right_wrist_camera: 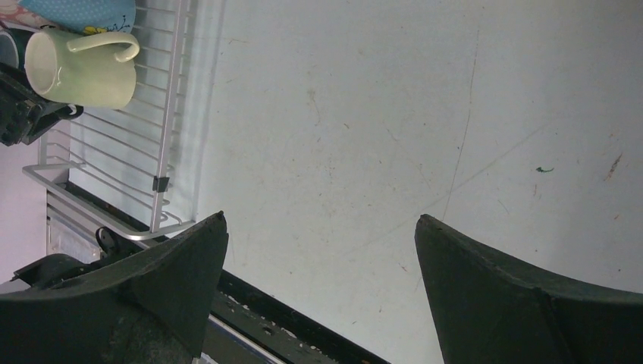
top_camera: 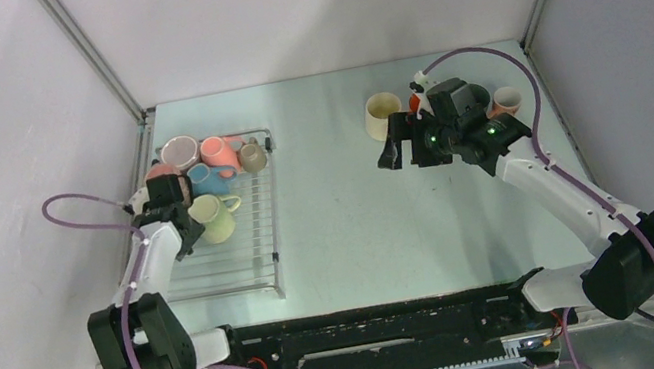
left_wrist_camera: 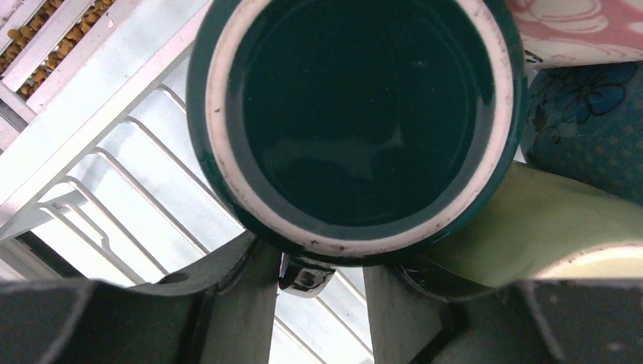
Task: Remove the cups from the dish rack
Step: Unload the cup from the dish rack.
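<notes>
The silver wire dish rack [top_camera: 238,251] lies at the left. It holds a lilac-white cup [top_camera: 179,153], a pink cup [top_camera: 218,151], a beige cup [top_camera: 251,157], a blue cup [top_camera: 203,179], a pale cream cup [top_camera: 212,217] and a speckled pink cup [top_camera: 161,176]. My left gripper [top_camera: 163,208] is low in the rack. In the left wrist view it [left_wrist_camera: 318,258] is open, with its fingers either side of the handle [left_wrist_camera: 307,279] of a dark green cup [left_wrist_camera: 356,114]. My right gripper [top_camera: 390,151] hangs open and empty over the table [right_wrist_camera: 320,220].
On the table at the back right stand a cream cup [top_camera: 382,114], an orange cup [top_camera: 414,104] partly hidden by the right arm, and a pinkish cup [top_camera: 506,100]. The rack's near end [top_camera: 225,263] holds no cups. The enclosure wall rises just left of the rack.
</notes>
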Controlling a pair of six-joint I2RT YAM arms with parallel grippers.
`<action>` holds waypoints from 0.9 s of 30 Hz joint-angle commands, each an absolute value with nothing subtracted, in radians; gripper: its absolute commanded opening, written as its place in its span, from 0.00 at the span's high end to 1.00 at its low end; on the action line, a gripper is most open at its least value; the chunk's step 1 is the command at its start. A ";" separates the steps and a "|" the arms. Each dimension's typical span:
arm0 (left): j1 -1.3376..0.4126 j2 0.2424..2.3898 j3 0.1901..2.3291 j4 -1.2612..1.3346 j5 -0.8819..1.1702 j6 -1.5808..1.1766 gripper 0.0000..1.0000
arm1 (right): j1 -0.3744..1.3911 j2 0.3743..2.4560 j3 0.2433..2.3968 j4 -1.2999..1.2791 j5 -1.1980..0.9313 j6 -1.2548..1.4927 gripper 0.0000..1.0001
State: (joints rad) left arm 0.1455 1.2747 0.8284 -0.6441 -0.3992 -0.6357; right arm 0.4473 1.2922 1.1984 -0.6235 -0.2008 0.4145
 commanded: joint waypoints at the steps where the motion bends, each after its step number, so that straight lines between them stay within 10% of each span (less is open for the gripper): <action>1: 0.165 1.296 0.862 -0.576 -0.405 -0.616 0.52 | 0.458 1.292 1.197 -0.594 -0.210 0.425 0.00; 19: 0.168 1.234 0.841 -0.584 -0.440 -0.597 0.98 | 0.469 1.295 1.197 -0.588 -0.201 0.425 0.00; 27: 0.158 1.135 0.833 -0.634 -0.428 -0.603 1.00 | 0.479 1.293 1.198 -0.585 -0.201 0.424 0.00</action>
State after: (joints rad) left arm 0.1577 1.2114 0.8284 -0.6487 -0.3878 -0.5945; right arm 0.4629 1.2968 1.1980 -0.6163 -0.2039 0.4149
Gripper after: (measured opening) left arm 0.207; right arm 0.993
